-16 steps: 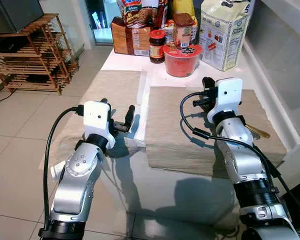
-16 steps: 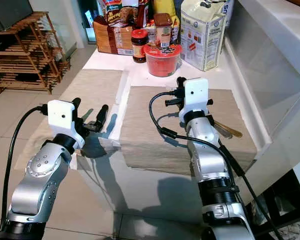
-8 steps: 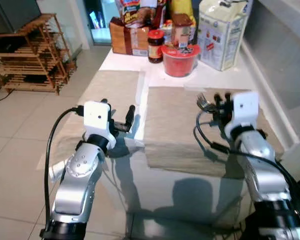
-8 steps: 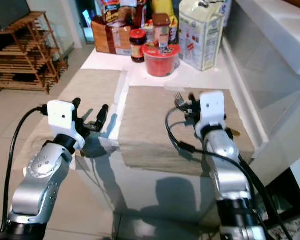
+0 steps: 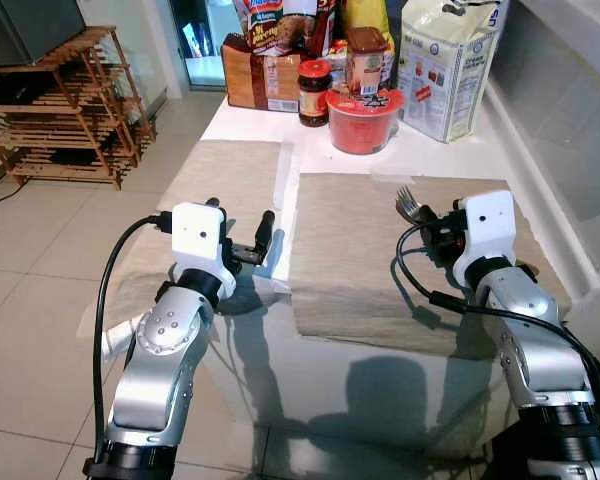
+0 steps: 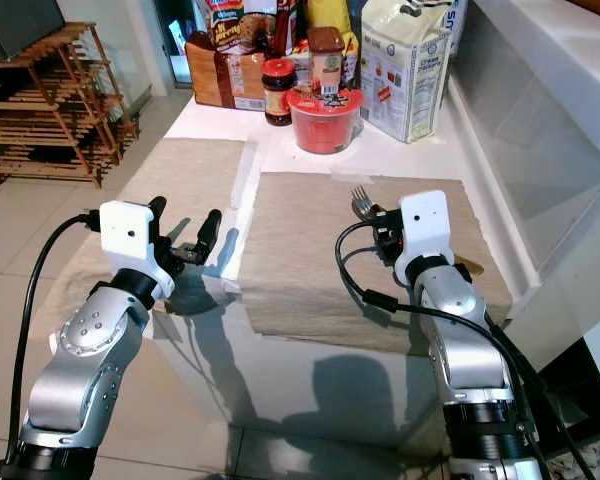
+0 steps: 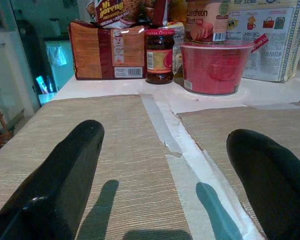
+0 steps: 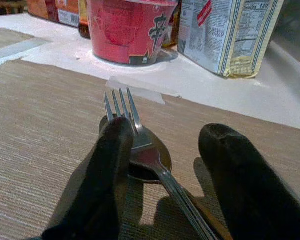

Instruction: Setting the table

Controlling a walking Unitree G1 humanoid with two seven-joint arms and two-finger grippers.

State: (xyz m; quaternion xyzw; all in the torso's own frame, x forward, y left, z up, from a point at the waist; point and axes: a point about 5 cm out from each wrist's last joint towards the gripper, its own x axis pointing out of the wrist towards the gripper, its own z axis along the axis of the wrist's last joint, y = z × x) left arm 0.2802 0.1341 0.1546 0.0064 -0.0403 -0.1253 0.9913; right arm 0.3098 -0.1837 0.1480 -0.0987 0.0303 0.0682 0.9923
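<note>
The right gripper (image 8: 165,165) is open around a fork (image 8: 132,132) and spoon (image 8: 150,162) lying together on the right placemat (image 5: 350,250). They already lie flat, not gripped. The left gripper (image 7: 165,170) waits open over the left placemat (image 7: 90,135).

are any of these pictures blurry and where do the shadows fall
Both eye views are sharp; the arms cast shadows down the table front. Left wrist view: the end effector's fingers loom soft, their shadows on the placemat. Right wrist view: fork crisp, fingers blurred.
</note>
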